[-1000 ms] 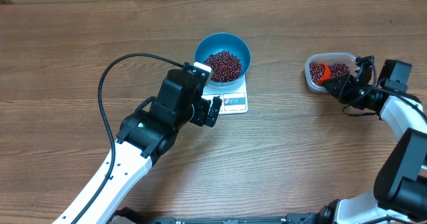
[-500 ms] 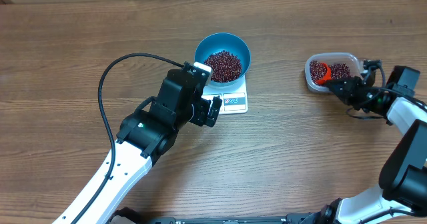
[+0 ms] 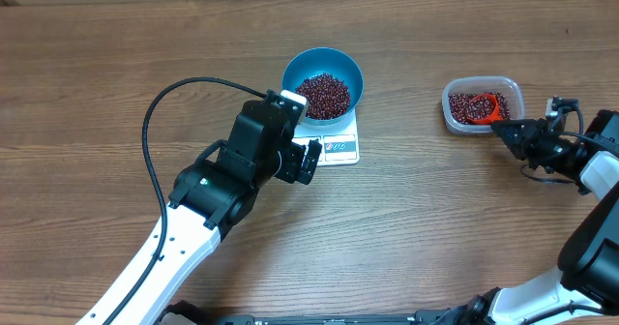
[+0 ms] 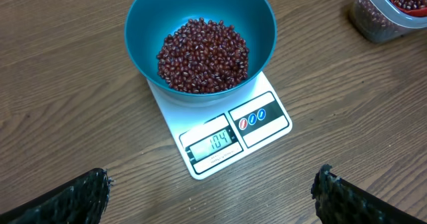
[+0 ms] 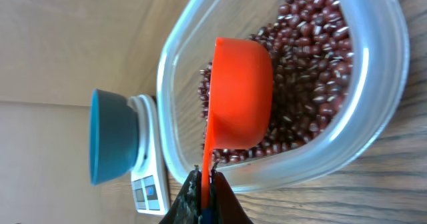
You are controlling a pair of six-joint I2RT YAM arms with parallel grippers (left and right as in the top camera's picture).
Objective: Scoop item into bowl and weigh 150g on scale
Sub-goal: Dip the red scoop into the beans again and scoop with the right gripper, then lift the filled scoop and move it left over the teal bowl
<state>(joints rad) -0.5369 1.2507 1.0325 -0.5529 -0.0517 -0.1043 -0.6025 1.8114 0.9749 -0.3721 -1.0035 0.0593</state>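
The left claw (image 4: 210, 196) gapes wide and empty before one white scale (image 4: 261, 128) carrying one blue bowl (image 4: 143, 24) with a heap of beans (image 4: 202, 54). Farther off, the right claw (image 5: 203, 184) grips the handle of one orange scoop (image 5: 240, 94) sitting in one clear tub (image 5: 390, 57) of beans.

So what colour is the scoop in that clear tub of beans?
The scoop is bright red-orange, clearest in the right wrist view.

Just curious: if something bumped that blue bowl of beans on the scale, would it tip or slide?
Probably hard to tip: the bowl is wide and weighted low by its beans. It could slide, resting on the smooth flat scale. The beans lie well below the rim, so likely no spill.
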